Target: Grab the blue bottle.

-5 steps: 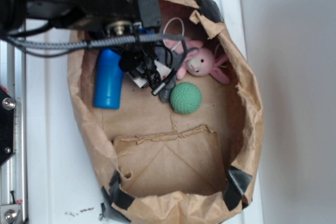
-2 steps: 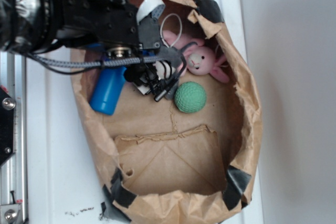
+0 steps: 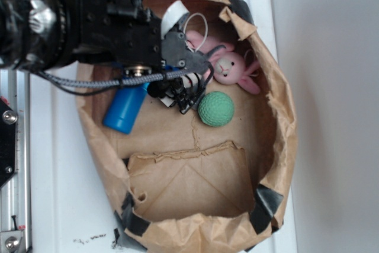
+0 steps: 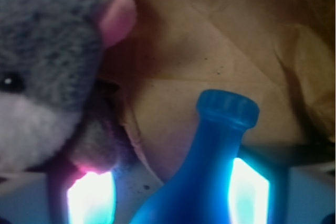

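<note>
Step, as the arm hangs over the paper bag [image 3: 278, 117]: the grasp on the blue bottle [image 3: 125, 109] is judged to be in progress, not yet confirmed.
Gripper [image 3: 180, 96]: its state cannot be told; in the wrist view the bottle's neck is framed by two bright patches low in the picture, but no contact is shown.
Bottle, position: it is seen lying tilted on the bag's floor at the left, its upper part hidden under the arm.
Bottle, look: solid bright blue, matte, body narrowing to a lipped neck [image 4: 227, 109].
Neighbours: a grey plush [image 4: 47, 72] is pressed close beside the neck; a green ball [image 3: 215, 109] and pink bunny [image 3: 232, 69] lie apart.
Next move: closure on the bottle alone is called for, then a straight lift.
</note>
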`<state>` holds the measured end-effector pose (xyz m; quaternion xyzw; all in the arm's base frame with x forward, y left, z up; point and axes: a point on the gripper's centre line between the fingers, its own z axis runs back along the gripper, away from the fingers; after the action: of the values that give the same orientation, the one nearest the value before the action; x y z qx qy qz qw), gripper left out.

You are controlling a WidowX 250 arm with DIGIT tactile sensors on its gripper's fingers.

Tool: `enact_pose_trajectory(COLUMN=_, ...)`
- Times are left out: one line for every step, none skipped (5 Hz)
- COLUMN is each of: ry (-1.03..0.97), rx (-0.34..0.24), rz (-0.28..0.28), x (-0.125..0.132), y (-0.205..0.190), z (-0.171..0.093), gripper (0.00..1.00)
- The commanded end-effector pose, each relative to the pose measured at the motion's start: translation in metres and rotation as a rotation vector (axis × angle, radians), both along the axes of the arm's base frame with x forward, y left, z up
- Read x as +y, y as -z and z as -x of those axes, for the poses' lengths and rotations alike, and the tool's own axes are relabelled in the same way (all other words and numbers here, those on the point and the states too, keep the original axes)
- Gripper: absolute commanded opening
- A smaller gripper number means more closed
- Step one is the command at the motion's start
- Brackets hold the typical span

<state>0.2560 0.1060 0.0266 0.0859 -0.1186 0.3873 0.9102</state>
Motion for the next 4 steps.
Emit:
enact_pose_trajectory(ry=0.011, rx=-0.009, rz=0.033, x=0.015, y=-0.019, z=0.006, gripper=0.00)
enact_pose_trajectory(ry=0.020, rx=-0.001, rz=0.054, x=0.015, y=-0.028, z=0.006, gripper=0.00)
enact_pose_trajectory(ry=0.045, rx=0.024, rz=0.099, x=0.005, y=-0.051, z=0.005, gripper=0.00)
enact_pose_trajectory(ry=0.063, rx=0.040, rz=0.177, x=-0.010, y=-0.095, z=0.000, gripper=0.00)
